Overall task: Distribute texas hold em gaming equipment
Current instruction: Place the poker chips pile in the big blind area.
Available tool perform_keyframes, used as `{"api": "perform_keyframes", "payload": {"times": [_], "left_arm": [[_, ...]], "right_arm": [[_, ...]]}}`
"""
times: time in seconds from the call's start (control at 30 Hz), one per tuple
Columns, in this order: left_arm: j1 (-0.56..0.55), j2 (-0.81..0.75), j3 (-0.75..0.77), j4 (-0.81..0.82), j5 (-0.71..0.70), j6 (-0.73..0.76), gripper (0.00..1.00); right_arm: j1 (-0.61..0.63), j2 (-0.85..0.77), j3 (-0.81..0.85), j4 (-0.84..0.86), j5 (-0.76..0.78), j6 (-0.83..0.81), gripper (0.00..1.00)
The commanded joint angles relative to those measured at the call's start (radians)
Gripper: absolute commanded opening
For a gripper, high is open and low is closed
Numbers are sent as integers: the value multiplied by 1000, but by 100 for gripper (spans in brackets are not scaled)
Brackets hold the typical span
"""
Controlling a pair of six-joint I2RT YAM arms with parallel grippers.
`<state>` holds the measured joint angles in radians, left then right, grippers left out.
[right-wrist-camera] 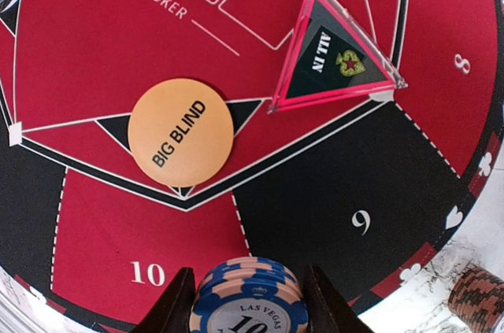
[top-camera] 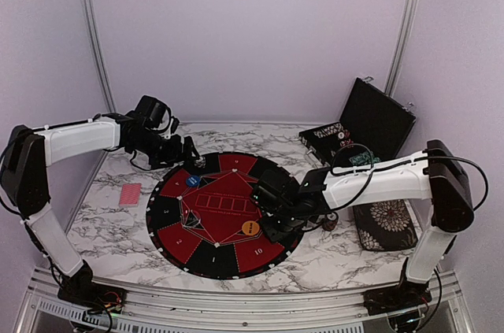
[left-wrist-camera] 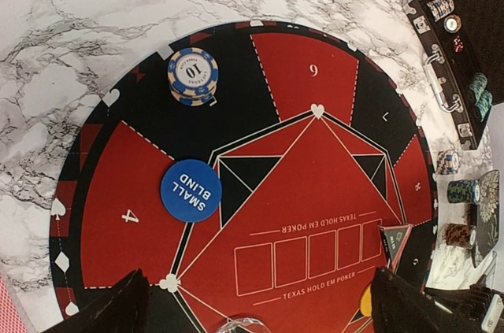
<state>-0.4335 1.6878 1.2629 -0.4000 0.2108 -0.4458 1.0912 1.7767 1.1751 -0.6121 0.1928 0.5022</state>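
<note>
Holding a stack of blue-and-cream poker chips [right-wrist-camera: 246, 295] between the fingers of my right gripper [right-wrist-camera: 246, 301], jaws clamped on its two sides, just above the outer ring of the round poker mat [top-camera: 224, 215]. The stack is hanging over the border between seats 10 and 9, near the mat's rim, which I am judging to be where a player's chips belong, so I am reading this as a delivery in hand, not yet set down.

My left gripper [left-wrist-camera: 256, 301] is standing fully spread and empty over the far-left part of the mat. Below it another blue-and-cream stack [left-wrist-camera: 193, 75] is sitting upright on a black outer segment, apart from my fingers; placed, I am judging.

The blue SMALL BLIND disc [left-wrist-camera: 191, 190] is lying flat beside seat 4. The orange BIG BLIND disc [right-wrist-camera: 181, 132] is lying near seat 10, well clear of my held stack. The triangular ALL IN marker [right-wrist-camera: 335, 53] is lying beside it, toward seat 8.

More chip stacks [left-wrist-camera: 463, 191] are waiting off the mat to the right, by the black case [top-camera: 370, 124]. A pink-backed card [top-camera: 130, 194] is lying on the marble to the left of the mat
</note>
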Motion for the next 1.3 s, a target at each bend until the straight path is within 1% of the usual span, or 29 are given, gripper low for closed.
{"api": "perform_keyframes", "payload": {"times": [0.0, 0.4, 0.83, 1.27], "left_arm": [[9, -8, 0, 20, 11, -6, 99], [14, 2, 5, 19, 22, -7, 99], [16, 11, 16, 18, 33, -7, 99], [15, 17, 15, 18, 47, -2, 99]], "right_arm": [[6, 12, 11, 16, 34, 2, 34], [-68, 12, -9, 56, 23, -38, 34], [-84, 75, 4, 110, -7, -55, 35], [-92, 107, 7, 110, -2, -59, 36]]}}
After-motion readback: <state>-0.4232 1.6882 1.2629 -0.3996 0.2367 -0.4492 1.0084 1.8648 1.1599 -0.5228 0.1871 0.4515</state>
